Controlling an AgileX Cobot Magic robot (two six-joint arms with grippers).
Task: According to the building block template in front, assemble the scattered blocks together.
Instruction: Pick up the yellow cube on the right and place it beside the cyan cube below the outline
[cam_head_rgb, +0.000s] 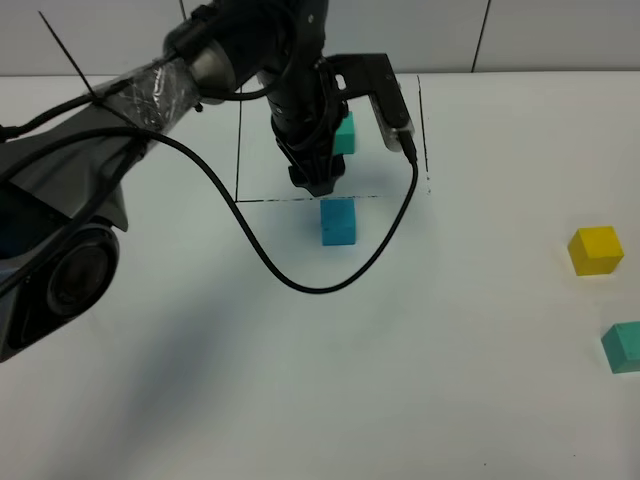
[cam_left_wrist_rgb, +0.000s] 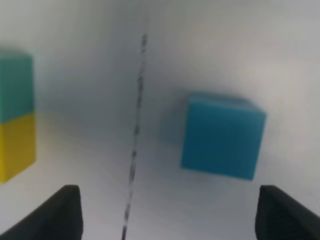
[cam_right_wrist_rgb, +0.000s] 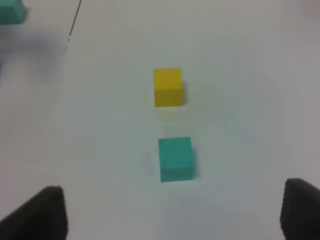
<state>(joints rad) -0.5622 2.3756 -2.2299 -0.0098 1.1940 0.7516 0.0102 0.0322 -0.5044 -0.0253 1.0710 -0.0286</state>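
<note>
The small blue matte cube (cam_left_wrist_rgb: 222, 136) sits on the white bench (cam_head_rgb: 450, 400) ahead of the left arm's fingers (cam_left_wrist_rgb: 67, 212), within the gap between them, nearer one finger and touching neither. The thin black drawn line (cam_left_wrist_rgb: 136, 140) also runs ahead through that gap, beside the cube and apart from it. Across the line, ahead of the other finger, the framed teal-green cube (cam_left_wrist_rgb: 15, 85) and framed yellow cube (cam_left_wrist_rgb: 15, 145) touch side by side.

Ahead of the right arm's fingers (cam_right_wrist_rgb: 47, 212), about midway between them, lies the loose teal-green matte cube (cam_right_wrist_rgb: 176, 159). The loose yellow matte cube (cam_right_wrist_rgb: 167, 87) lies beyond it, apart.
</note>
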